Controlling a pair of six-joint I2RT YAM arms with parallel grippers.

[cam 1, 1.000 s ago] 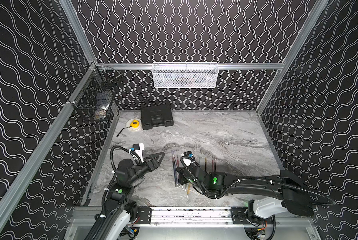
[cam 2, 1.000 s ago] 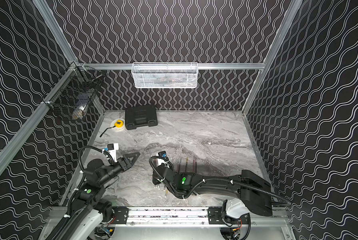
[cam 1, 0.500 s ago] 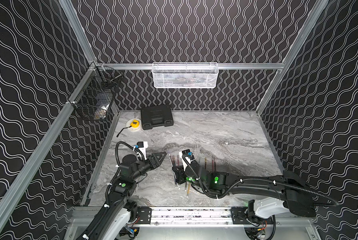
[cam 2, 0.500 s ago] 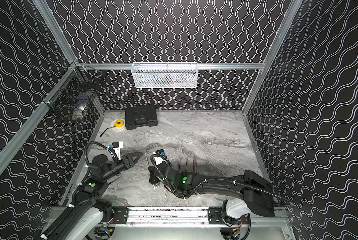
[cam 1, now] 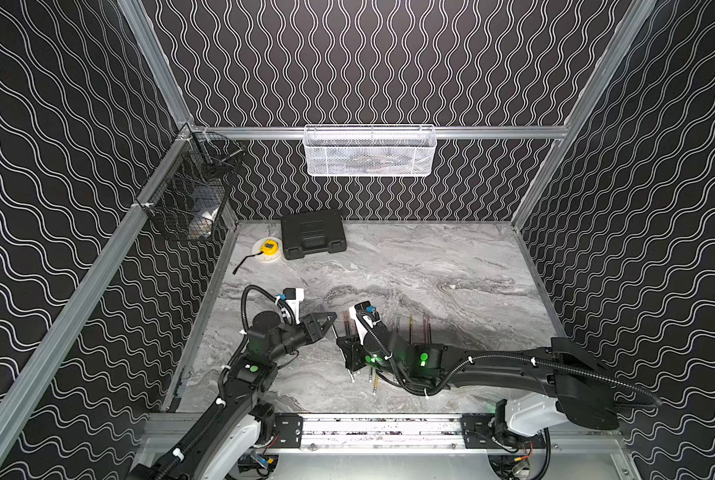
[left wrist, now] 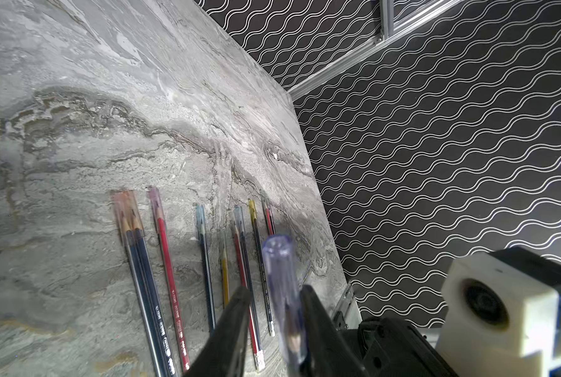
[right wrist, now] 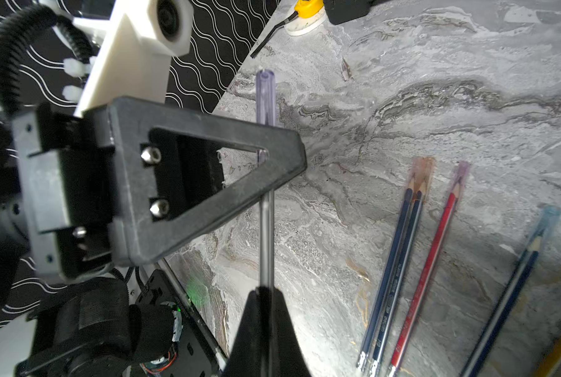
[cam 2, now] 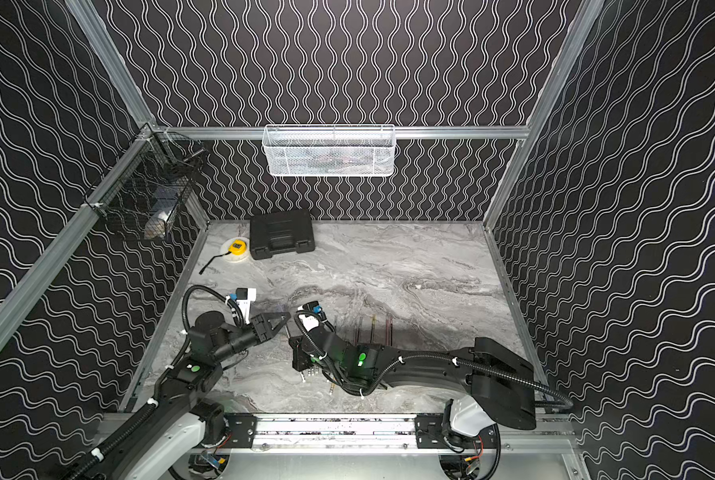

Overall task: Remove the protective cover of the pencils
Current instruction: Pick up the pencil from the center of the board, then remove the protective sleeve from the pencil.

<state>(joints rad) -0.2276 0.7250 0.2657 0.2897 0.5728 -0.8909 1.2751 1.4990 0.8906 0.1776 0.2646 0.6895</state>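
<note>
Because a cover comes off only along the pencil's axis, the two arms share the work: one fixes the body, the other takes the cover. The right gripper (right wrist: pixel 264 290) is pressed together on the held pencil (right wrist: pixel 266 241). It pinches the shaft well away from the tip and keeps it raised off the desk (left wrist: pixel 76 130), so the capped end is free on all sides. The clear cover (left wrist: pixel 277 258) on that end stands between the fingers of the left gripper (left wrist: pixel 274 288). Its jaws are narrowed around the cover but not clamped — one finger lies against it, while a gap shows on the other side. Judged from this, the step in hand is the grasp of the cover; the pull apart is not yet begun. The pencils (left wrist: pixel 167 261) not in work lie in a row on the desk beside the grippers, tips pointing the same way. Tinted caps (left wrist: pixel 155 196) show on most tips — a layout that leaves every shaft open to a pinch from above.
</note>
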